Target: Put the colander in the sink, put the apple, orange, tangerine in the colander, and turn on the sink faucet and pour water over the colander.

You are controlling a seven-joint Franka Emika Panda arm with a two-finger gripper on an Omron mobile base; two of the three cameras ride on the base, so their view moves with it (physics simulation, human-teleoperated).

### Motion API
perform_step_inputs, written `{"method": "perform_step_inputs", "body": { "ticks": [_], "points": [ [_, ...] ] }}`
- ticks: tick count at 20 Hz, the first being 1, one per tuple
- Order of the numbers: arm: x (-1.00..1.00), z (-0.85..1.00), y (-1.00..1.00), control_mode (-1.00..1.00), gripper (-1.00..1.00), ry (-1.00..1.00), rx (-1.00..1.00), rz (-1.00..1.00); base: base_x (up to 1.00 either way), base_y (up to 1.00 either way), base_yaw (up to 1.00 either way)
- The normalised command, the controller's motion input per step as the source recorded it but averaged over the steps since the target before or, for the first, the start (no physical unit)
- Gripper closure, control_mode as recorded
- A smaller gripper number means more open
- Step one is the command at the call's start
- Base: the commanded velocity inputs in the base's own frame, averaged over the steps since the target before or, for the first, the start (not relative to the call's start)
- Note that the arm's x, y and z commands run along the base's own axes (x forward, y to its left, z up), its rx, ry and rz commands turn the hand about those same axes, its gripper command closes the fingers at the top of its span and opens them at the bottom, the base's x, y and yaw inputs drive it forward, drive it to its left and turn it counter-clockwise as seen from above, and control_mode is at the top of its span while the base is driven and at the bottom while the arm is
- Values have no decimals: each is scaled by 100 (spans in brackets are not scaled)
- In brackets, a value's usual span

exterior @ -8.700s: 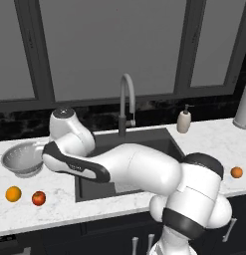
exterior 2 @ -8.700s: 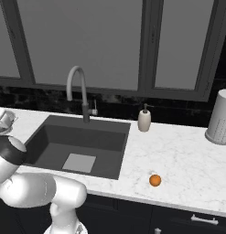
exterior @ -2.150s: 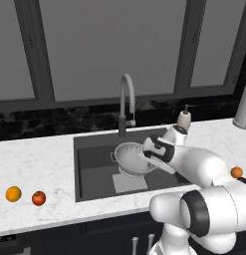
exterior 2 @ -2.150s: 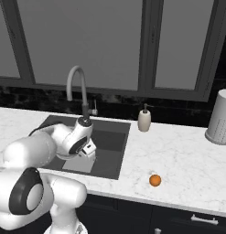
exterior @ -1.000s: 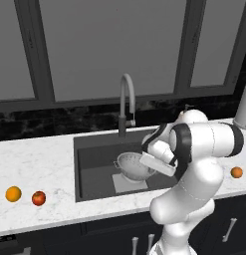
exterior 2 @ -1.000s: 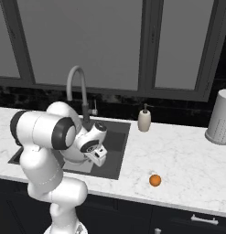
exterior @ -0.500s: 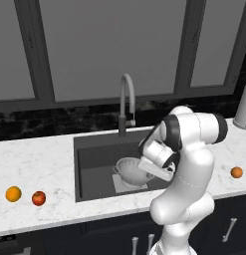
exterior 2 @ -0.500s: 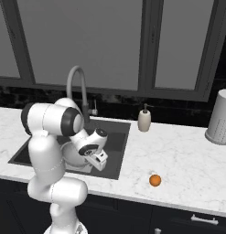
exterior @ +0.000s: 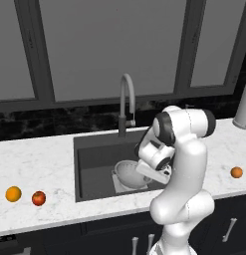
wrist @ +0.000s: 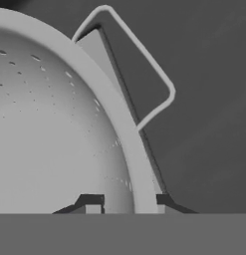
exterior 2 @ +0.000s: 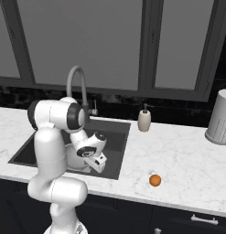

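No writing or brand mark can be read on anything here. The colander (exterior: pixel 130 174), still tilted, is in the sink (exterior: pixel 94 164), toward its right side, and it holds no fruit; its pierced inner wall and one wire side handle (wrist: pixel 144 74) show close up in the hand view. The gripper (wrist: pixel 125 201) is down in the basin at the colander's rim, one fingertip inside the bowl and one outside it. The tips stand close on either side of the rim, though from so near I cannot tell whether they still pinch it. The faucet (exterior: pixel 126 102) arches over the back of the sink. The orange (exterior: pixel 13 193) and the apple (exterior: pixel 39 198) lie side by side on the counter (exterior: pixel 35 164) left of the sink. The tangerine (exterior: pixel 236 172) lies on the counter well to the right. A soap dispenser (exterior 2: pixel 144 119) stands behind the sink's right edge, its contents hidden.
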Motion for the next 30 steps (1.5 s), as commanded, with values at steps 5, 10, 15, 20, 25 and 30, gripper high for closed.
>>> {"method": "perform_step_inputs", "body": {
  "ticks": [5,10,15,20,25,30],
  "points": [
    [0,-24,1,-100,100,0,0,0,0,0,0],
    [0,-11,0,-100,100,0,0,0,0,0,0],
    [0,0,9,-100,100,0,0,0,0,0,0],
    [0,7,5,-100,-100,0,0,0,0,0,0],
    [-14,39,-6,-100,-100,-1,0,0,0,0,0],
    [-32,73,-18,-100,-100,-5,0,0,0,0,0]
  ]
}}
